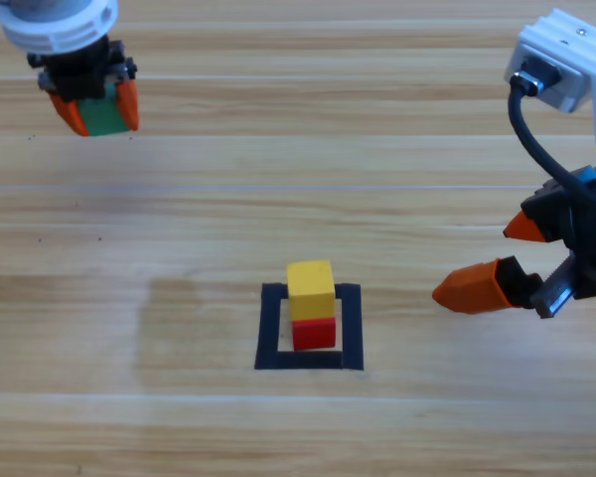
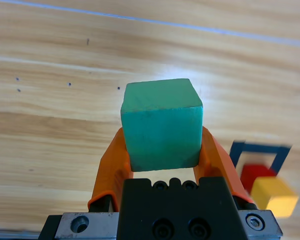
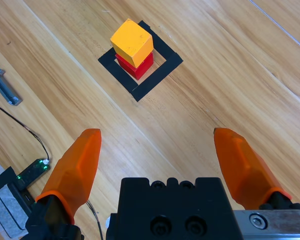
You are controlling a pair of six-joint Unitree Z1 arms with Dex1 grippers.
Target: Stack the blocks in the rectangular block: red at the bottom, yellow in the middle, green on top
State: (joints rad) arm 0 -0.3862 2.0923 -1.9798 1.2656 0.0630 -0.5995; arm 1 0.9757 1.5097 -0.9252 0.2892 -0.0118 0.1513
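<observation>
Green is the only cube left to place, and the left gripper [image 1: 92, 107] has it clamped between its orange jaws up in the top left corner of the high view, well apart from the stack. From the left wrist view the green cube [image 2: 162, 125] sits squarely between the jaws, lifted off the wooden table [image 1: 179, 417]. Yellow [image 1: 311, 289] already sits on red [image 1: 314, 333] inside the rectangular block [image 1: 270, 328], the black tape square near the middle of the table, and the yellow one looks turned a little against the red below it. The right gripper [image 1: 497, 260] waits off to the right of the square, jaws spread wide with nothing in them. So I'd say we're on the last step: carry the green over, line it up right above the yellow, lower it gently and let go. With a two-cube tower, a bump from the side could easily knock it over.
</observation>
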